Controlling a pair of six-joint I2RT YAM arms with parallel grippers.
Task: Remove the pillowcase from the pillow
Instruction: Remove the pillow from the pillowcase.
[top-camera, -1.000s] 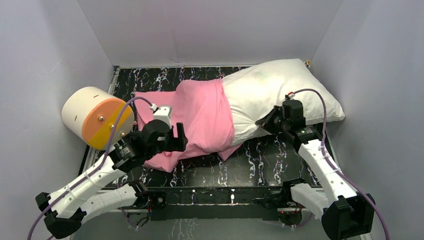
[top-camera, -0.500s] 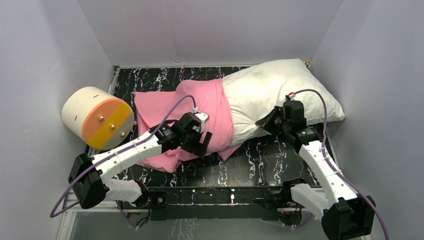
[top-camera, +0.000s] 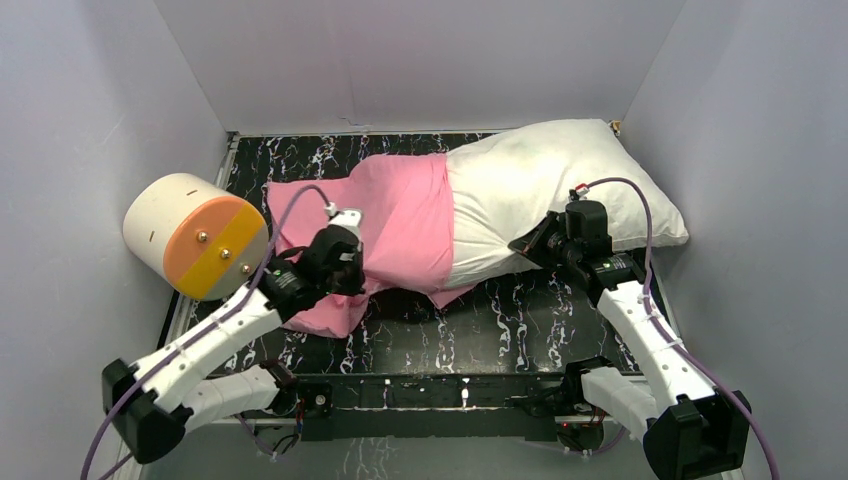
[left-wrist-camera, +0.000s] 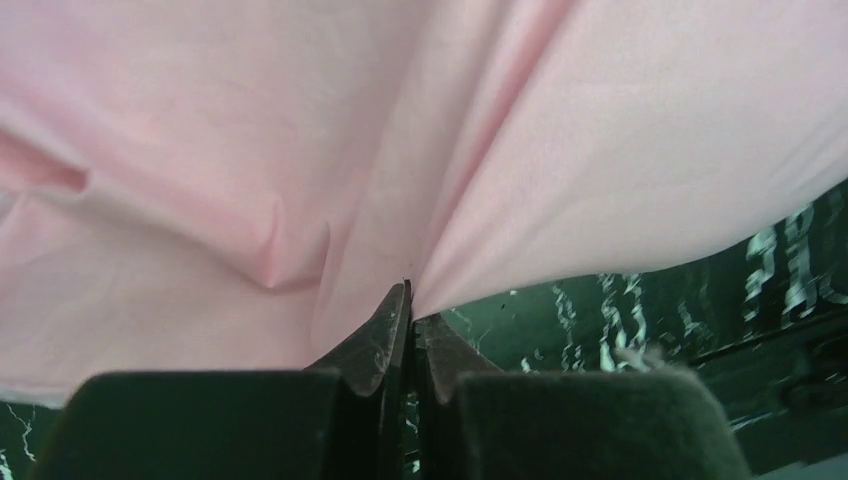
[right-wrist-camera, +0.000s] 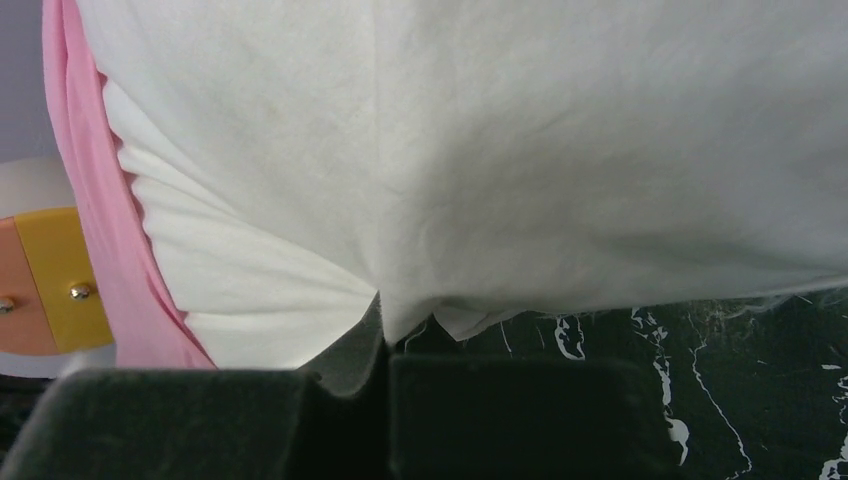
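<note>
Half of pillow (top-camera: 560, 175) sat bare at table's 2 o'clock; other half was inside pillowcase (top-camera: 400, 225), at table centre. Left gripper (left-wrist-camera: 408, 300) was clamped on fold near cover's 6 o'clock edge. Right gripper (right-wrist-camera: 385, 315) pinched pillow fabric at its 6 o'clock edge, fingers closed. Step judged: mid-peel, both grips set. Next move probably needed left pull toward 9 o'clock, clearing cylinder (top-camera: 195, 235), right anchoring pillow.

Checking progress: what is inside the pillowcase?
One end of the pillow sits inside the pillowcase; the rest sticks out bare. How far in it reaches is covered.
</note>
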